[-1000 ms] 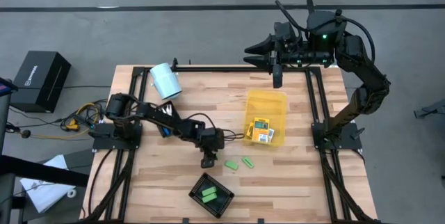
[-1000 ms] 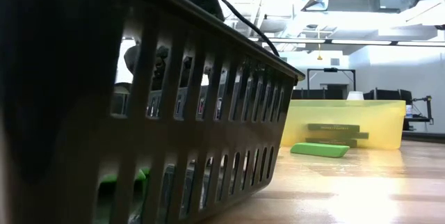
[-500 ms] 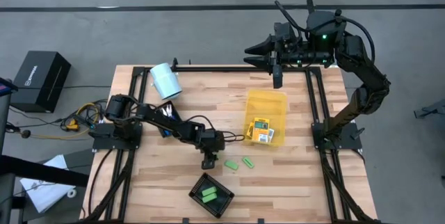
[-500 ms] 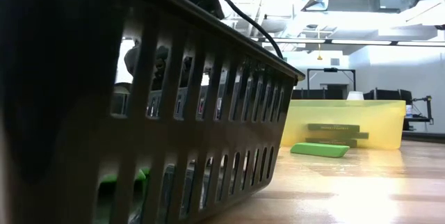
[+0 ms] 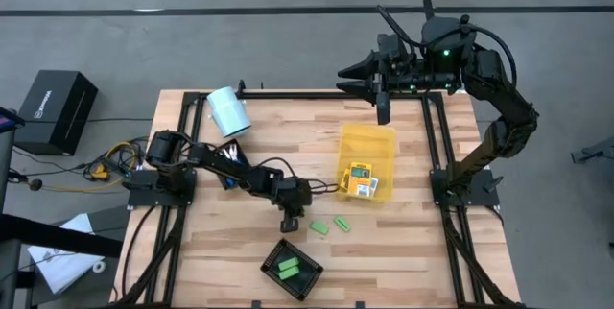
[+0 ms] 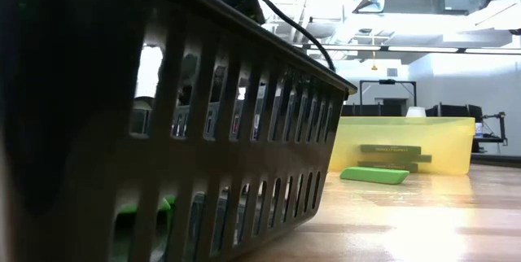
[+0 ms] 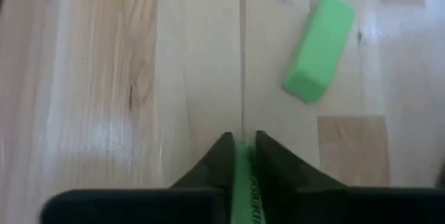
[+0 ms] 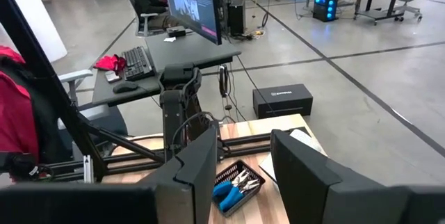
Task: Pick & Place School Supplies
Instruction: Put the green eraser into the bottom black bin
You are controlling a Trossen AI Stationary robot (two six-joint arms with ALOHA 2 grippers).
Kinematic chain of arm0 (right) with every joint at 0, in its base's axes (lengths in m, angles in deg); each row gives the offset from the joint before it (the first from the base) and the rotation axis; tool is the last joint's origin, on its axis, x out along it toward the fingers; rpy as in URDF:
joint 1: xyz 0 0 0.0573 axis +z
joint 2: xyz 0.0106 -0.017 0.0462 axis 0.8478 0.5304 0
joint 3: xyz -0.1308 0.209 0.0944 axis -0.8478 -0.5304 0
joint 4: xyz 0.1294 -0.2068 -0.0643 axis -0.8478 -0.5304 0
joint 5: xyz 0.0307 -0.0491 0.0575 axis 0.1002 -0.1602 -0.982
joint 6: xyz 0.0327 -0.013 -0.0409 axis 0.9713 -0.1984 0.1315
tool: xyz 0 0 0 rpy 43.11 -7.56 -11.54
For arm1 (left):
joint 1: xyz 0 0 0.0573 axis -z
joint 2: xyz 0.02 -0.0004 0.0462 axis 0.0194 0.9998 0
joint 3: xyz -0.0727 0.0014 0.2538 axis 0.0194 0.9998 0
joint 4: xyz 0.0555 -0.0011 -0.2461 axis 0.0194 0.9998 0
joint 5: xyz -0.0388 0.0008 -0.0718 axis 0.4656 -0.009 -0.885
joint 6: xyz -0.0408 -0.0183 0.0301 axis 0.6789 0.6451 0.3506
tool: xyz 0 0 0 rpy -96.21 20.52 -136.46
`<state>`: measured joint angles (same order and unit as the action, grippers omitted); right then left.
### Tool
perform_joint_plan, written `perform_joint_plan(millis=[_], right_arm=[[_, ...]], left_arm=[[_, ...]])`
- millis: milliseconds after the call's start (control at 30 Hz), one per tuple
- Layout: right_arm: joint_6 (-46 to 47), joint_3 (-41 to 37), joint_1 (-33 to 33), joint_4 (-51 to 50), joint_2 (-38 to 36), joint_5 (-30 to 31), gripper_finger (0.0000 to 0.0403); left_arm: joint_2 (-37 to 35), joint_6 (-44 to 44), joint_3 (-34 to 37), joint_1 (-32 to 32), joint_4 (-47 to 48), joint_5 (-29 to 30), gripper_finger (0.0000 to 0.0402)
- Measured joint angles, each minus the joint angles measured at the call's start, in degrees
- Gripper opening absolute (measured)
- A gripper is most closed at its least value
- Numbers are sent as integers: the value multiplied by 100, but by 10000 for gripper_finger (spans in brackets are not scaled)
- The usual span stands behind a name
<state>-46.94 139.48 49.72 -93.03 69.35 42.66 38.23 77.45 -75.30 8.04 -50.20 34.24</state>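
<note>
My left gripper (image 5: 288, 223) reaches down at the table's middle and is shut on a light-green oblong piece (image 7: 243, 175). Two more green pieces (image 5: 318, 226) (image 5: 341, 222) lie flat on the wood just to its right; one of them (image 7: 320, 48) shows in the left wrist view. Further green pieces (image 5: 288, 268) lie in the black tray (image 5: 309, 282) near the front edge. Yellow-orange packs (image 5: 361, 180) lie in the yellow bin (image 5: 369, 139). My right gripper (image 5: 342, 76) hangs open, high over the far edge, with nothing between its fingers (image 8: 198, 161). My left gripper pinches the green piece (image 7: 243, 172) between its two fingers (image 7: 221, 156), which come from above and point down at the table. Only a narrow strip of the piece shows between them. Whether it rests on the wood or is lifted, I cannot tell.
A pale white-blue cylinder (image 5: 228, 111) lies at the far left corner. A second black tray with blue-handled scissors (image 8: 236, 182) stands under my left arm. In the low view the near tray's slotted wall (image 6: 163, 132) fills the left side, and a green piece lies on the wood between it and the bin (image 6: 403, 144).
In the low view, a dark part of my left arm seen through the tray's slots has moved out of the gap that it filled. The green pieces on the wood, the bin and my right arm have kept still.
</note>
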Motion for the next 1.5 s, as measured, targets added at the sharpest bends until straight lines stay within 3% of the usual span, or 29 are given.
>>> perform_joint_plan(millis=[167,433,667,800,933,1033,1233,1500], right_arm=[[-47,0,-33,-18,0,0,128],[-125,0,-68,-20,0,2,128],[-148,0,-195,11,0,4,128],[-147,0,-210,11,0,2,128],[-152,0,-210,13,0,3,128],[-149,0,-210,11,0,2,128],[-149,-1,-207,98,0,2,128],[-119,-2,-153,271,0,-241,128]], left_arm=[[79,-10,0,-29,-147,-59,1],[116,-36,0,-189,-184,-227,1],[-289,-593,97,-572,88,-248,2],[-460,-1119,117,-687,177,-269,34],[-682,-1055,136,-822,270,64,90],[-895,-133,126,-1021,444,91,133],[-1096,2523,116,-1243,621,-747,196],[-1112,4288,105,-468,690,-757,215]])
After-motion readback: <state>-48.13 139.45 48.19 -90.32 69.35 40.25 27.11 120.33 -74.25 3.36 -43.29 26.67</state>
